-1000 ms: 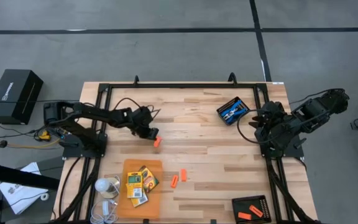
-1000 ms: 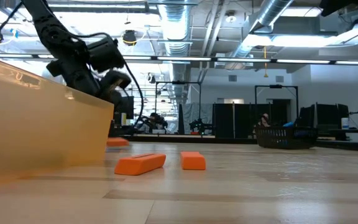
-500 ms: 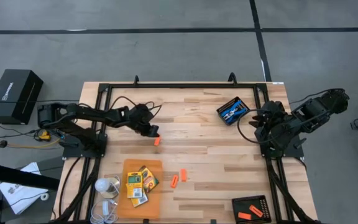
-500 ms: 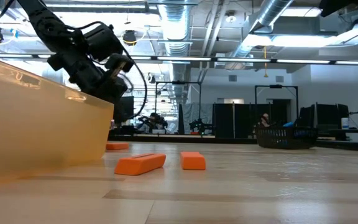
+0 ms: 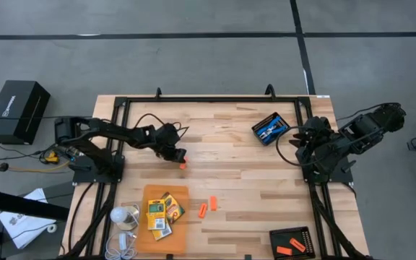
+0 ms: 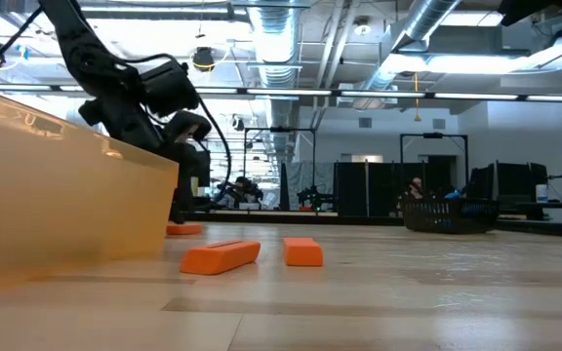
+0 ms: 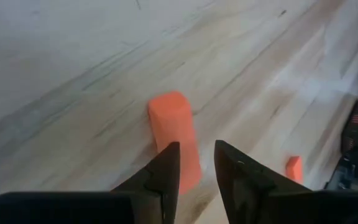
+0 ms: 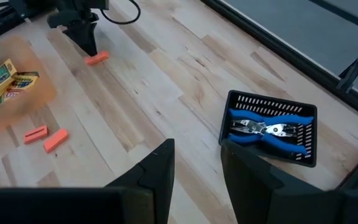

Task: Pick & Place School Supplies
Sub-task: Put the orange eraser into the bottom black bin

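The left gripper (image 5: 180,157) stands low over the wooden table (image 5: 237,144), left of centre; in the left wrist view its fingers (image 7: 166,171) are parted by a narrow gap and straddle the near end of an orange stick (image 7: 174,138) that lies flat on the boards — whether the pads actually touch it cannot be told, and the stick rests on the table rather than hanging in a grip. The high view shows only a sliver of that stick at the fingertips; the low view shows it lying on the table surface below the arm. The right gripper (image 8: 196,163) waits at the right edge of the table, fingers partly apart and holding nothing. Its wrist view shows what the overhead view renders small: a blue-handled tool (image 8: 267,130) lying inside a black tray (image 8: 271,102). Two further orange sticks (image 5: 207,206) lie side by side near the front centre, just right of the orange bin (image 5: 159,192) carrying the crayon boxes (image 5: 162,214) (printing on them is too small to read). A second black tray (image 5: 293,242) at the front right holds two more orange pieces.
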